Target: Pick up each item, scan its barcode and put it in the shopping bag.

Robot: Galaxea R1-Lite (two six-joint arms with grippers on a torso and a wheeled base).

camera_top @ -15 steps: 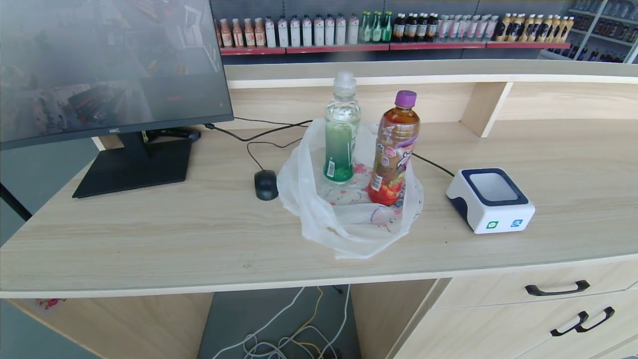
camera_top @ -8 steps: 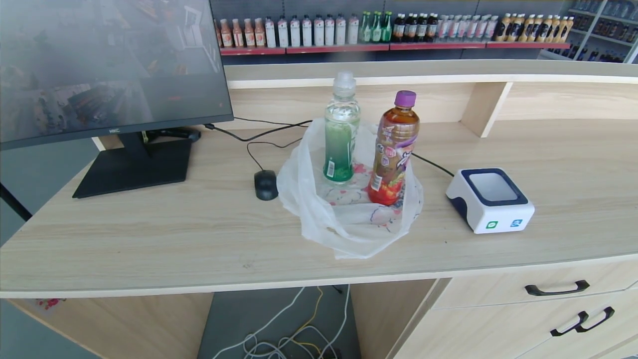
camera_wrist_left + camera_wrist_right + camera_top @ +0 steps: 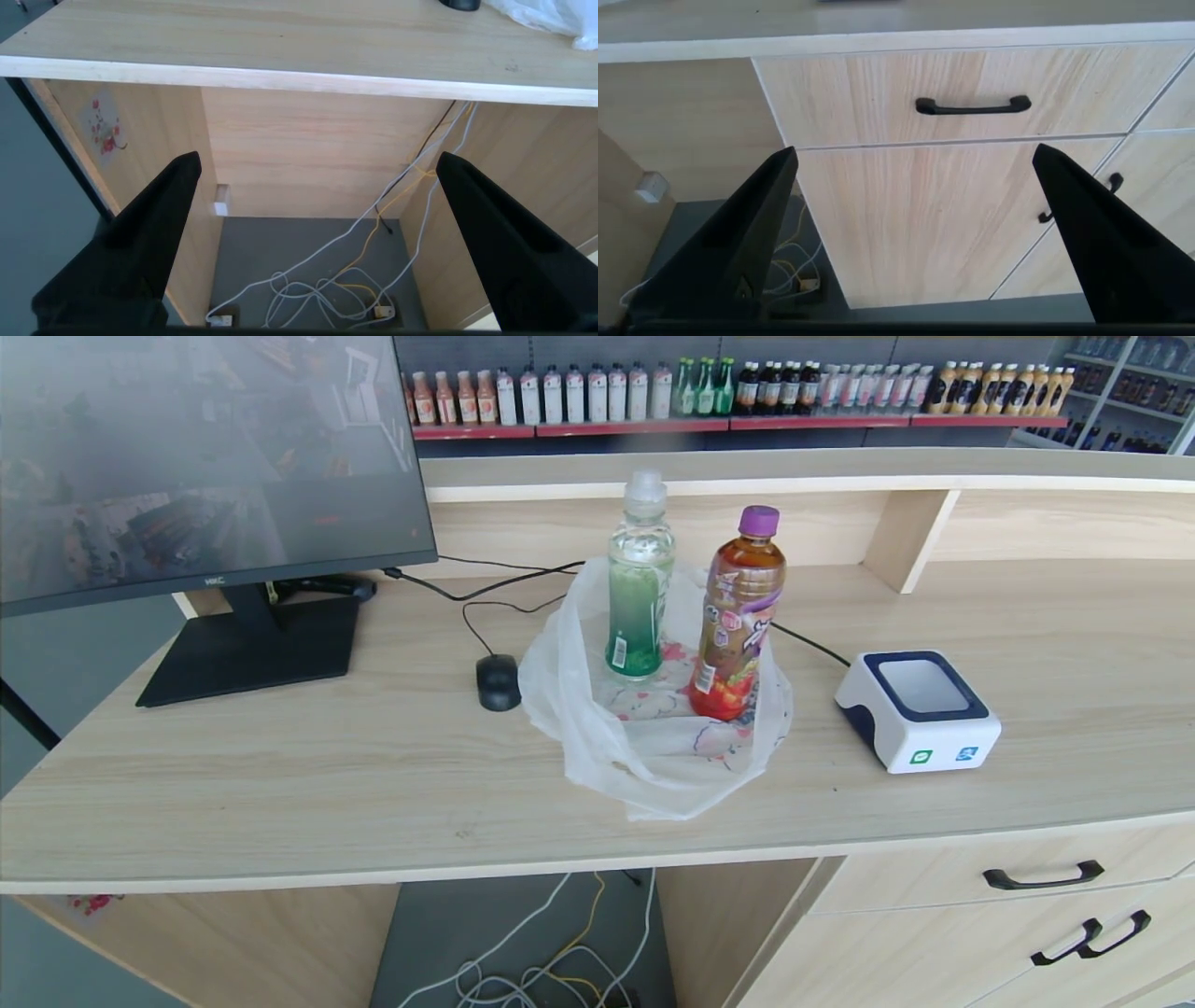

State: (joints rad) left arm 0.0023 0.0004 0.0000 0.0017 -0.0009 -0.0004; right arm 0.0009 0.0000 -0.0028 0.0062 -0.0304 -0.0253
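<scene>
Two bottles stand upright in the white plastic shopping bag (image 3: pixel 597 737) spread on the wooden counter (image 3: pixel 280 775): a clear bottle with a green label (image 3: pixel 639 583) and a tea bottle with a purple cap (image 3: pixel 739 616). To the right of the bag sits the white and blue barcode scanner (image 3: pixel 920 709). My left gripper (image 3: pixel 318 233) hangs open in front of and a little above the counter's front edge, facing the recess with cables. My right gripper (image 3: pixel 915 233) is also open, in front of the counter, a little above the height of its top. A corner of the bag (image 3: pixel 551 14) shows on the countertop.
A monitor (image 3: pixel 205 457) on a black stand is at the back left, with a black mouse (image 3: pixel 498 681) and cables beside the bag. A raised ledge (image 3: pixel 803 471) runs along the counter's back. Drawers (image 3: pixel 1046 877) sit under the right side; loose cables (image 3: pixel 532 961) lie in the recess.
</scene>
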